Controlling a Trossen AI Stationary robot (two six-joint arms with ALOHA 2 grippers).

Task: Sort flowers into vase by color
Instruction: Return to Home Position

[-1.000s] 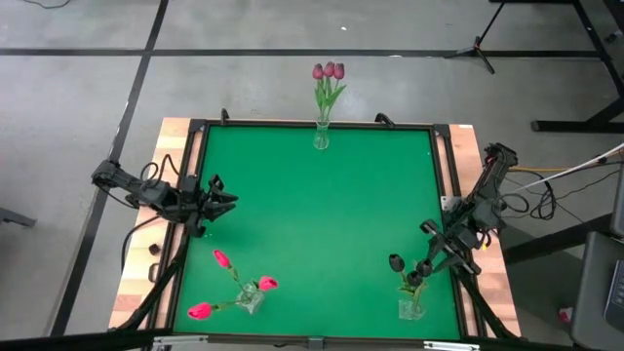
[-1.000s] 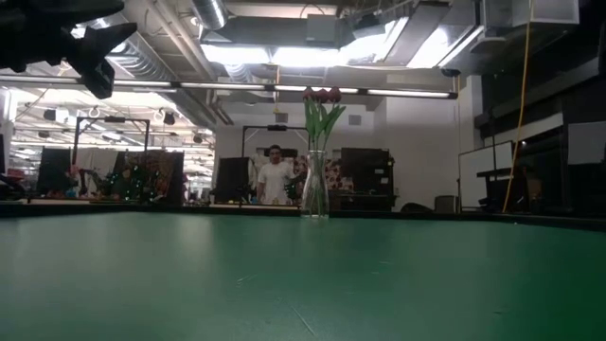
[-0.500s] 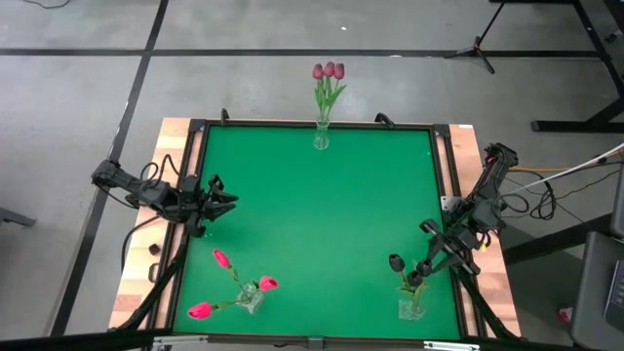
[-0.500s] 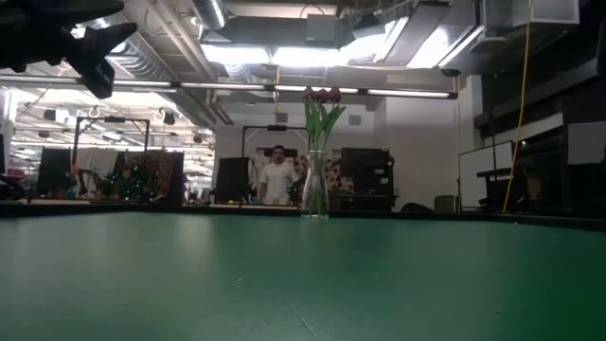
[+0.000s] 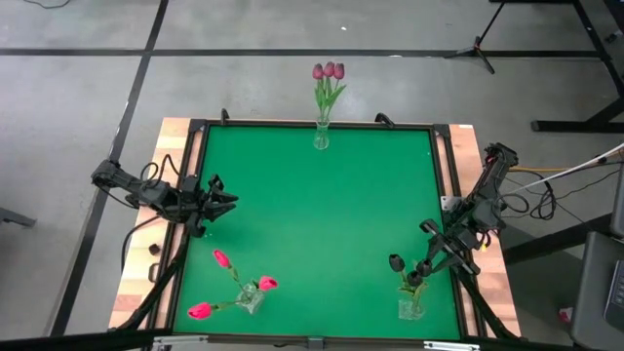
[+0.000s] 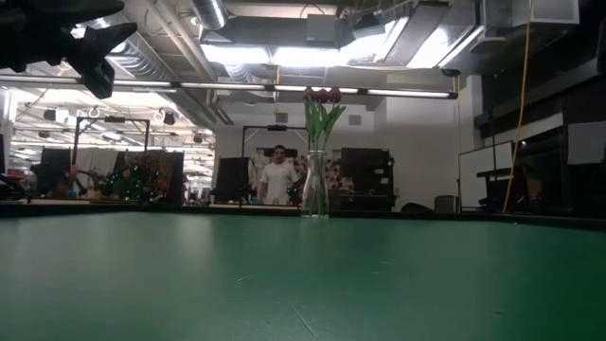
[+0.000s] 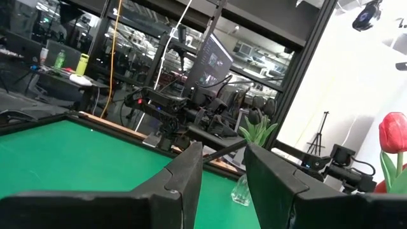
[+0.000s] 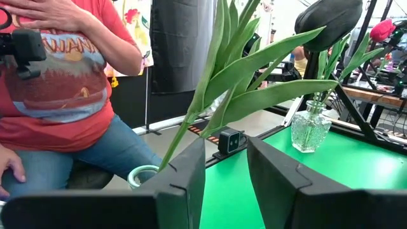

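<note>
Right gripper [image 5: 429, 256]: fingers apart with nothing between them, held over the lower right corner of the green mat [image 5: 322, 210] in the high view, just beside the black tulips [image 5: 395, 261].
Right arm: reaches from its base on the mat's right edge, slanting inward and down toward that corner.
Black tulips: they stand in a clear vase [image 5: 410, 309] in the mat's lower right corner. In the right wrist view their long green leaves cross close in front of the fingers.
Left gripper [image 5: 222, 201]: fingers apart and empty, at the mat's left edge, pointing inward across the mat.
Left arm: raised well above the table, reaching inward across its left side.
Pink tulips [image 5: 221, 258]: three heads splayed from a clear vase [image 5: 251, 298] in the lower left corner.
Mauve tulips [image 5: 329, 71]: three, upright in a clear vase [image 5: 321, 137] at the middle of the far edge.
Writing: pale print on the red T-shirt [image 8: 60, 70] of a person seated beyond the table. An arm covers part of it and it cannot be read.
Room: a person in a white shirt [image 6: 277, 177] stands far behind the mauve tulips.
</note>
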